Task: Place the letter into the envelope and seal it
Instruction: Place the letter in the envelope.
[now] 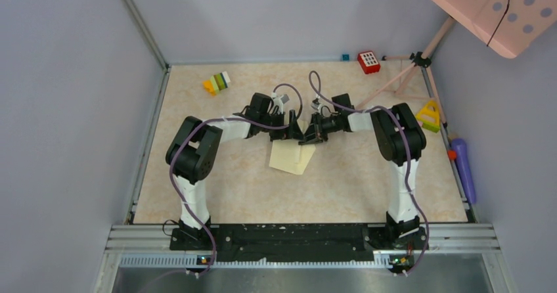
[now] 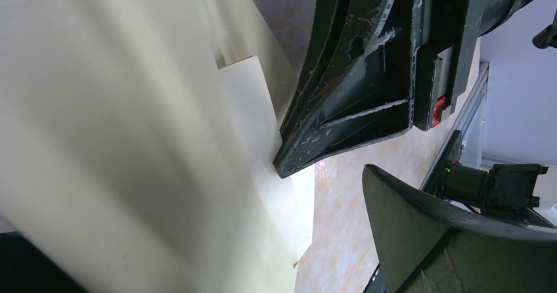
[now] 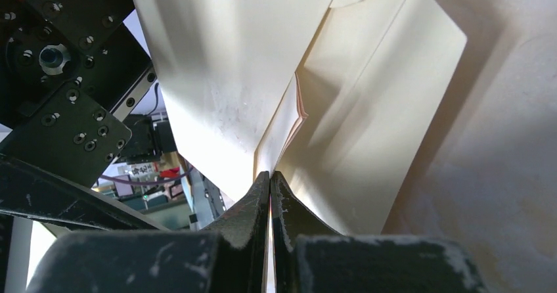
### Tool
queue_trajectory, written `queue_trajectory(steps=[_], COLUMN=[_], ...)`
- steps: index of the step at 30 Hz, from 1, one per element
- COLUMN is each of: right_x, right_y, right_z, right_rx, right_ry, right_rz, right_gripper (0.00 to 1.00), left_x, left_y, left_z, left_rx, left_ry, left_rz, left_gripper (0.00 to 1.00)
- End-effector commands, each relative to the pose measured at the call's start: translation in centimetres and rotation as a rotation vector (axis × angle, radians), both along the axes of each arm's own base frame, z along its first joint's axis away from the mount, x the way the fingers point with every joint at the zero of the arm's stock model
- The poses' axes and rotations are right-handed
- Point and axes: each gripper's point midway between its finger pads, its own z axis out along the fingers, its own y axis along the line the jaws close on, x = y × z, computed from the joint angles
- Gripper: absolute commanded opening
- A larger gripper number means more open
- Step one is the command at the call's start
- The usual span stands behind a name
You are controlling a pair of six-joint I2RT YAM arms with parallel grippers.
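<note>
Envelope: it lies near the middle of the table, between my two tools. Its far part is raised up toward the tips.
Right tool: it is closed tight. A thin paper edge of the letter runs straight into the tips, so I judge that I pinch it there.
Left tool: it is wide open and holds nothing. One tip is just at the edge of the paper; the other is over bare table.
Letter: I can pick it out. Its thin edge shows between the paper layers in the right wrist view.
Flap: not pressed down as far as I see, so the sealing is not yet done, in my judgement.
Risk, slipping: my pinch is only on a narrow edge. A pull to the side may let the paper slide out.
Risk, creasing: if the left tool closes or pushes at the paper edge, it may fold a layer the wrong way.
Risk, dragging: the envelope is light, so a push by one tool alone may move it over the table and not flatten it.
</note>
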Motion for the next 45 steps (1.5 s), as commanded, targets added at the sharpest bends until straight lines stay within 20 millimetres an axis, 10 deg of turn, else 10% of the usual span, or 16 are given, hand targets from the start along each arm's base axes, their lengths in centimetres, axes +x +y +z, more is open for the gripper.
queue_trajectory(steps=[1,18,45], right_x=[0.9,1.7,4.2], right_y=[1.5,1.6,-4.2], right_z=[1.0,1.5,3.2], right_rx=[0.030,0.027,-0.354], right_ry=[-0.077,-0.104,-0.223], right_rz=[0.033,0.024,-0.092], right_gripper=[0.00,0.11,0.37], left_x=[-1.7,-1.8,-1.6], left_y=[1.3,1.3,2.2], left_z=[-3.8,-4.0,-4.2], left_rx=[0.091,0.091,0.103], left_ry=[0.083,0.091,0.097], left_rz=[0.015,0.012,0.044], left_gripper=[0.92,0.93,0.90])
